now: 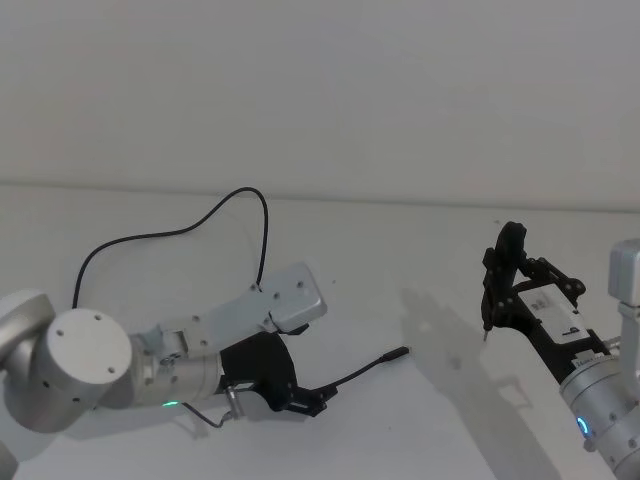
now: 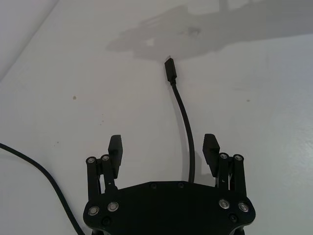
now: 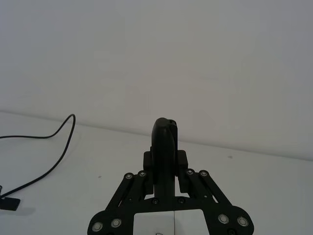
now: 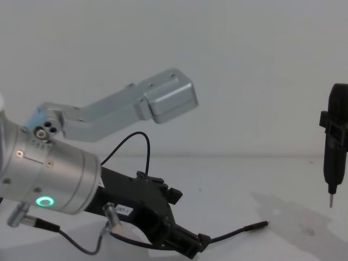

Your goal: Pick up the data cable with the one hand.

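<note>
The left tool (image 2: 163,143) sits low over the white bench (image 2: 254,98) with its fingers spread wide. The black data cable (image 2: 183,110) runs between them, nearer one finger, not pinched. Its plug (image 2: 169,68) lies on the bench just beyond the fingertips; the rest loops away toward the bench's far side. The right tool (image 1: 508,285) is raised well off to the right, pressed together on a dark pen-shaped probe (image 4: 336,136).
</note>
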{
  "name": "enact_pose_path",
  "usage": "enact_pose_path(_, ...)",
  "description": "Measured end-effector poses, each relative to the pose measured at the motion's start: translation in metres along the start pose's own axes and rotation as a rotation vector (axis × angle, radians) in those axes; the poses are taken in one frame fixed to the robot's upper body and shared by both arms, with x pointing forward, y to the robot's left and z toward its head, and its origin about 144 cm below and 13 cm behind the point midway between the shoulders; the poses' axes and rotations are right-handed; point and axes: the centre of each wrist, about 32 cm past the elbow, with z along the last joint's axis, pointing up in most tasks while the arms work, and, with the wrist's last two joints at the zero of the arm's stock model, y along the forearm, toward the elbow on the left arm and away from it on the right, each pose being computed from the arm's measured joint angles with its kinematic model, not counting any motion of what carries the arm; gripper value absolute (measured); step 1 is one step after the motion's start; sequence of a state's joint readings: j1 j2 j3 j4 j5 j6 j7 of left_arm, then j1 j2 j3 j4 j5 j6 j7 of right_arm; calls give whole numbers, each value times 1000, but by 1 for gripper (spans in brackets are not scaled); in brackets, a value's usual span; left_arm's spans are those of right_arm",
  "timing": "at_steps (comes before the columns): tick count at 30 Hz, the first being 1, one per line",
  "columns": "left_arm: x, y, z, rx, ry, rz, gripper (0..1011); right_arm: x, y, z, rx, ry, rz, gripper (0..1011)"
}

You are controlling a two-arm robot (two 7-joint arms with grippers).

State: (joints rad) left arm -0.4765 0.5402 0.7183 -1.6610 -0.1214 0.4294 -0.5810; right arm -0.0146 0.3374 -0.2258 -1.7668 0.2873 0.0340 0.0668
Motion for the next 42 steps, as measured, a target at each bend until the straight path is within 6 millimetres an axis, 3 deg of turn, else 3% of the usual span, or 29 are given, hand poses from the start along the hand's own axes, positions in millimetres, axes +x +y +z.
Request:
enact_pose_path(22, -7, -22, 6, 38, -1, 27, 998, 0, 0, 0, 0, 0, 0, 268)
enact_pose_path(28, -8, -24, 6, 42, -1, 29, 887, 0, 0, 0, 0, 0, 0, 268)
enact_pose_path(42, -8, -26, 7, 47, -1, 32, 475, 0, 0, 0, 0, 0, 0, 268)
